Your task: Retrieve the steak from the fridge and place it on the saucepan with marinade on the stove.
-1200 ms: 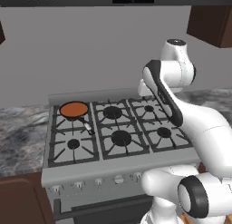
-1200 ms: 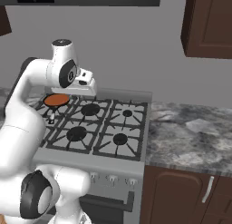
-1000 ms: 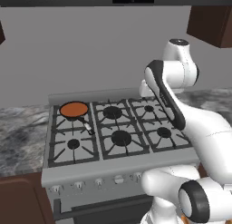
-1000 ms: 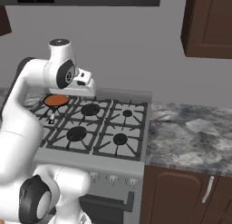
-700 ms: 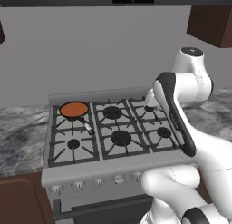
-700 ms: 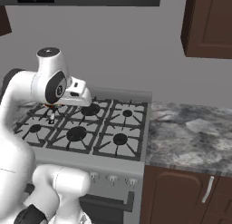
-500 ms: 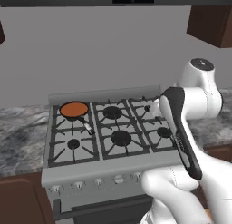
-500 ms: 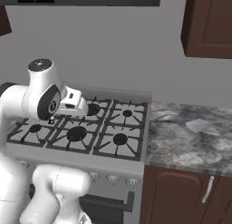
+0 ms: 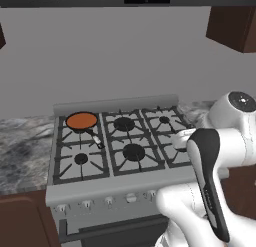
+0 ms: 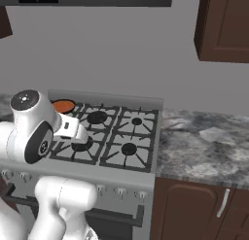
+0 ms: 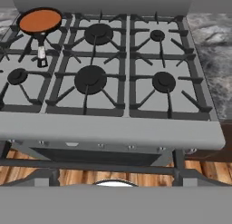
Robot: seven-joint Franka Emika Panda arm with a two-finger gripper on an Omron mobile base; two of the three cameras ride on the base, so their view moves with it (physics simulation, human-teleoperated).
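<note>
Resting on the stove's (image 9: 125, 146) back-left burner, the saucepan (image 9: 82, 122) points its handle frontward; gripper state cannot be told.

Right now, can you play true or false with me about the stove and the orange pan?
1. The saucepan sits on the back left burner of the stove. True.
2. A steak lies in the pan. False: the pan holds just the flat orange marinade, with no meat on it.
3. The pan's handle points toward the front of the stove. True.
4. The stove has four burners. False: it has six, in two rows of three.
5. A grey stone counter lies beside the stove. True.
6. A pot stands on the middle front burner. False: that burner is bare.
</note>
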